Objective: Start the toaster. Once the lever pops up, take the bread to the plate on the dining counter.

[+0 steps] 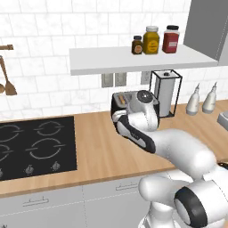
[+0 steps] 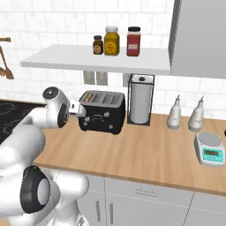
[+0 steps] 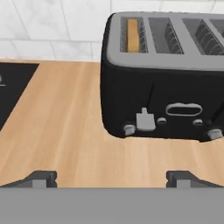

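The black toaster (image 3: 175,87) stands on the wall counter, right in front of the hand. The bread (image 3: 132,35) sits sunk in its leftmost slot, only the tan top edge showing. A grey lever (image 3: 145,120) rests low on the front face. My gripper (image 3: 111,179) is open and empty, a short way back from the toaster's front, with both fingertips (image 3: 41,178) wide apart over the wood. From the right base view the gripper (image 2: 80,109) hovers beside the toaster (image 2: 102,112). The plate and dining counter are out of view.
A paper towel holder (image 2: 140,103) stands right of the toaster, then two spray bottles (image 2: 175,113) and a kitchen scale (image 2: 210,150). A black cooktop (image 1: 35,144) lies to the left. A shelf (image 2: 88,59) with jars hangs above the toaster.
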